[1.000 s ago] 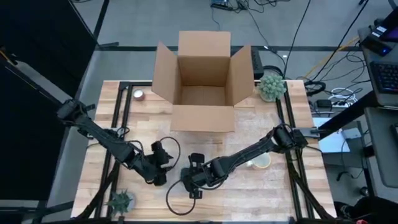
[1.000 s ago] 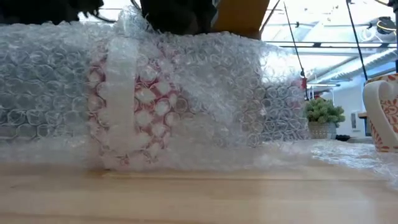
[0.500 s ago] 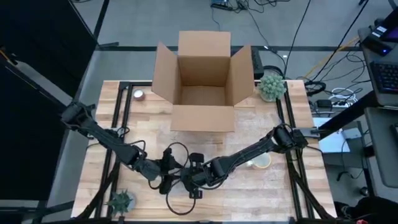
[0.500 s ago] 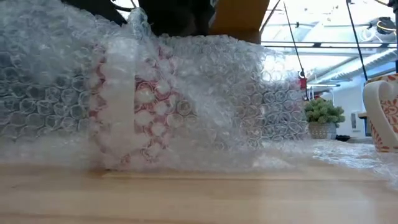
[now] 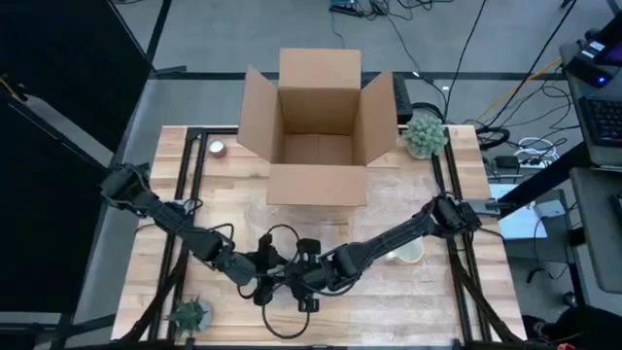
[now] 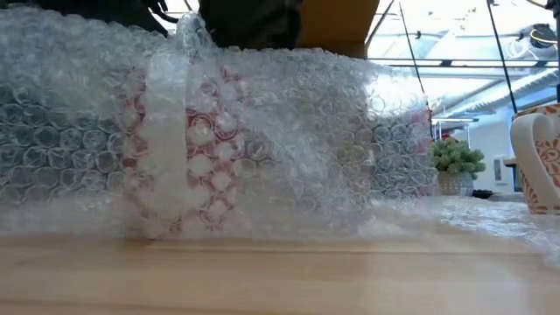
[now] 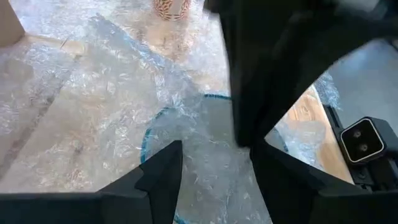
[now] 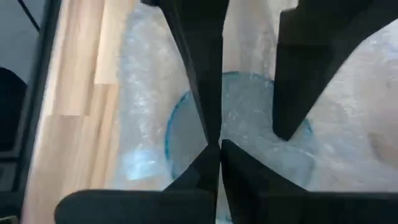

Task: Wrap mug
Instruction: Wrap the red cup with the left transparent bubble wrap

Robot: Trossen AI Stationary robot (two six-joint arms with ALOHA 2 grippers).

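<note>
**Both grippers over the bubble-wrapped mug at the table's near edge**

Since a second ago, your left gripper [image 5: 260, 275] has slid in toward the right gripper [image 5: 303, 277], and the two now sit just beside each other at the near middle of the table [image 5: 437, 292]. In the low view the fold of bubble wrap [image 6: 289, 140] over the top still stands up as in the earlier frames.

You will find the mug [image 6: 188, 149] lying under the grippers, swathed in the wrap; its red-and-white pattern shows through the bubbles in the low view, and its blue rim [image 8: 177, 124] shows through the film in the right wrist view. The left wrist view shows the same rim [image 7: 149, 134] beneath a loose sheet.

Your left fingers [image 7: 158, 180] stand apart over the wrap. Your right fingers [image 8: 199, 74] are shut, tips together, though whether they press on the mug cannot be told.

A second patterned mug [image 6: 538, 157] stands at the right. The open cardboard box [image 5: 319, 126] sits at the far side, well apart, with a small plant [image 5: 425, 134] beside it.
</note>
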